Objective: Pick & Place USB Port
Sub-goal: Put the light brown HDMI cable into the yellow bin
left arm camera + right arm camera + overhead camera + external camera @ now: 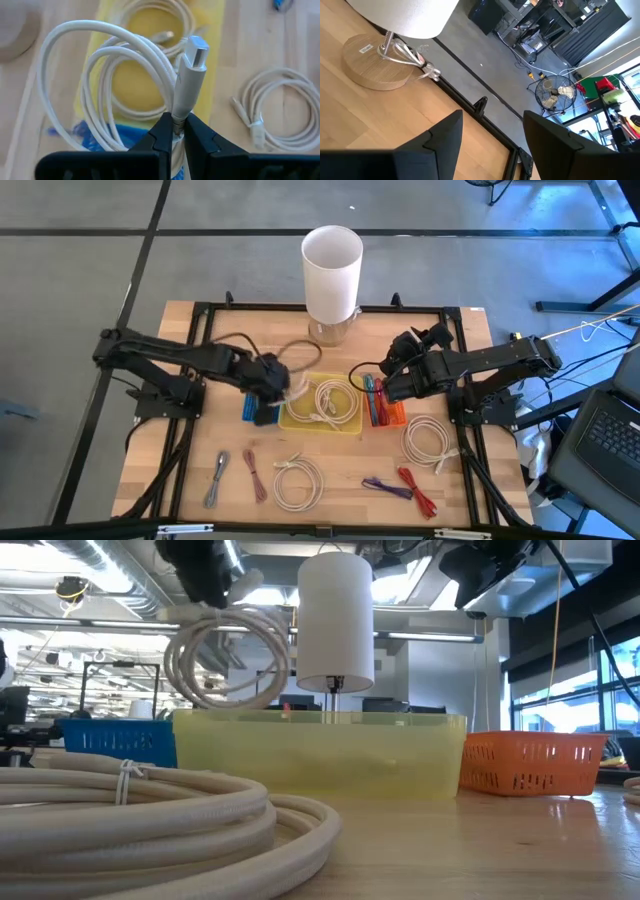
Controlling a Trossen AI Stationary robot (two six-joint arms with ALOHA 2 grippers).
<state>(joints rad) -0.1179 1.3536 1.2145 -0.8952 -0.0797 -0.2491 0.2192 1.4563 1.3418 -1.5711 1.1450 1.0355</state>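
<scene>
My left gripper (pixel 174 121) hovers over the seam between the blue bin (pixel 249 409) and the yellow bin (pixel 345 424), shut on a white coiled USB cable (pixel 95 80). The cable's metal plug (pixel 197 50) sticks out past the fingertips. In the low view the coil (pixel 225 655) hangs above the bins' rims. A second white cable (pixel 332 402) lies coiled inside the yellow bin. My right gripper (pixel 492 145) is held open and high over the orange bin (pixel 386 413), with nothing between its fingers. My left gripper pinches the white cable between its two fingers just behind the plug's grey moulded boot (pixel 178 116). The fingers slant down from above and lie along the cable. The plug points away beyond the fingertips, and the coil's loops hang clear of table and bins.
A lamp with a white shade (pixel 332 268) stands at the table's far edge. More coiled white cables (pixel 298 483) (pixel 428 440) and short grey (pixel 217 478), red (pixel 417 488) and purple (pixel 387 487) cables lie along the near half of the wooden table (pixel 190 470).
</scene>
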